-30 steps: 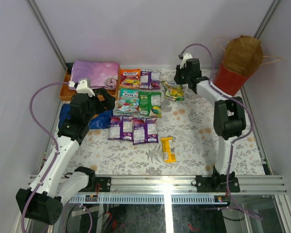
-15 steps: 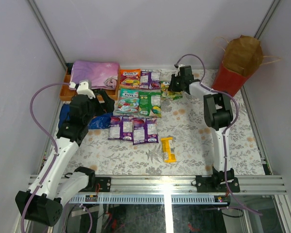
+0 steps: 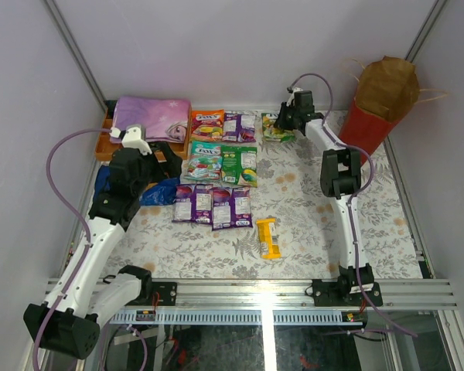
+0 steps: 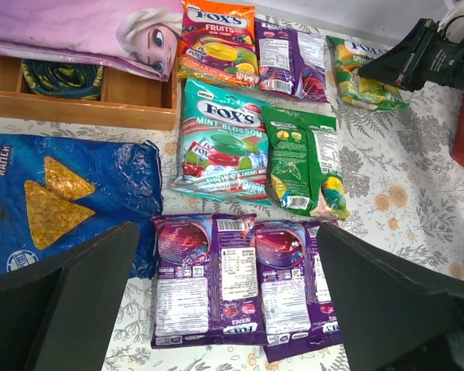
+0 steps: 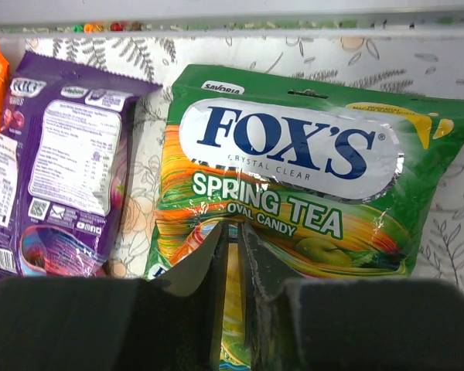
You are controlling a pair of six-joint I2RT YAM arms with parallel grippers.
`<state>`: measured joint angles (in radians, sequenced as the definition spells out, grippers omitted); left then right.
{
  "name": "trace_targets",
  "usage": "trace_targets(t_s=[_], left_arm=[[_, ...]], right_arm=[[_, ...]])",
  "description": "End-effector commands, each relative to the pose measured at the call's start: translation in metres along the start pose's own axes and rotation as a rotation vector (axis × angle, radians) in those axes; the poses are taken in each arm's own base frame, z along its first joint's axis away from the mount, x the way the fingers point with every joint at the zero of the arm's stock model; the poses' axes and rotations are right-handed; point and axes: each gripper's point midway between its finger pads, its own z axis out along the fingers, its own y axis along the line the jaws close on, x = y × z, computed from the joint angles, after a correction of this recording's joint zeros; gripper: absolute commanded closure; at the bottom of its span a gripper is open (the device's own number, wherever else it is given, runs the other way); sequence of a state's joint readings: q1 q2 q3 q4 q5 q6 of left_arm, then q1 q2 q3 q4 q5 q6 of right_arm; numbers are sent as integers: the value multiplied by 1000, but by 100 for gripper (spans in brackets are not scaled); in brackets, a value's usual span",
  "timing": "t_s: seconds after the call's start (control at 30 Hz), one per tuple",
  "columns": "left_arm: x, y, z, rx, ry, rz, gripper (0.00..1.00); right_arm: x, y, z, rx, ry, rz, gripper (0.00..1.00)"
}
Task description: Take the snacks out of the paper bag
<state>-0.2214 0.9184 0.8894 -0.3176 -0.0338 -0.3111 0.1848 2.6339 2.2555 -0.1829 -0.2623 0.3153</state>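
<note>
Fingers [image 5: 205, 263] of right gripper [image 5: 230, 239] clamped on green Spring Tea packet [image 5: 309, 178], seemingly the middle of its face, left of paper bag [image 3: 383, 100], apart. Left gripper [image 4: 226, 232] gaping, empty, farther left of bag.

Passable: bare table [image 3: 309, 205] right of centre, interrupted by one yellow packet [image 3: 267, 237] and crossed by the right arm [image 3: 342, 174]. Blocked: left-centre, covered by rows of packets [image 3: 216, 166]; far left, by tray [image 3: 102, 148] and cloth [image 3: 151, 116]; far right corner, by the paper bag [image 3: 379, 97]; far row, by the green packet [image 5: 309, 178] pinched in the right gripper [image 5: 230, 263].
</note>
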Motion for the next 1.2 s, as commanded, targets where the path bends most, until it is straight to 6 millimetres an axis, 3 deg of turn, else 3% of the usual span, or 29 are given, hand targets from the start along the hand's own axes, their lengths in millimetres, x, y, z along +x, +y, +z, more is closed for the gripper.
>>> trace_targets(t_s=[0.0,0.1,0.2,0.27,0.33,0.37,0.4,0.43,0.47,0.53,0.73,0.83,0.97,1.17], left_arm=[[-18,-2,-4,-4,-28,26,0],[-22,-3,-6,-3,-35,25,0],[-24,-5,-7,6,-42,20,0],[-24,-6,-6,13,-43,15,0],[-23,-8,-5,22,-43,12,0],[-23,-9,-4,27,-43,9,0],[-23,-10,-3,35,-42,7,0],[-23,-11,-2,42,-41,7,0],[-23,-13,-1,51,-38,8,0],[-22,-15,1,63,-30,14,0],[-16,-14,2,72,-20,35,0],[-12,-15,2,84,-17,29,0],[-8,-19,4,106,0,22,0],[-6,-20,3,111,6,19,0]], right_arm=[[4,-1,3,-14,53,11,83],[-24,18,-20,-53,9,-8,77],[-46,40,-64,-84,-37,-39,53],[-58,56,-109,-95,-85,-59,38],[-56,72,-158,-110,-155,-54,26],[-42,74,-177,-110,-169,-46,21],[-45,88,-212,-119,-233,-54,17],[-28,90,-229,-113,-241,-43,15],[3,88,-239,-102,-217,-27,14],[38,99,-259,-121,-215,-26,12],[186,120,-283,-162,72,7,11],[239,109,-293,-168,166,106,14],[280,89,-301,-119,230,137,20],[308,84,-298,-140,295,149,31]])
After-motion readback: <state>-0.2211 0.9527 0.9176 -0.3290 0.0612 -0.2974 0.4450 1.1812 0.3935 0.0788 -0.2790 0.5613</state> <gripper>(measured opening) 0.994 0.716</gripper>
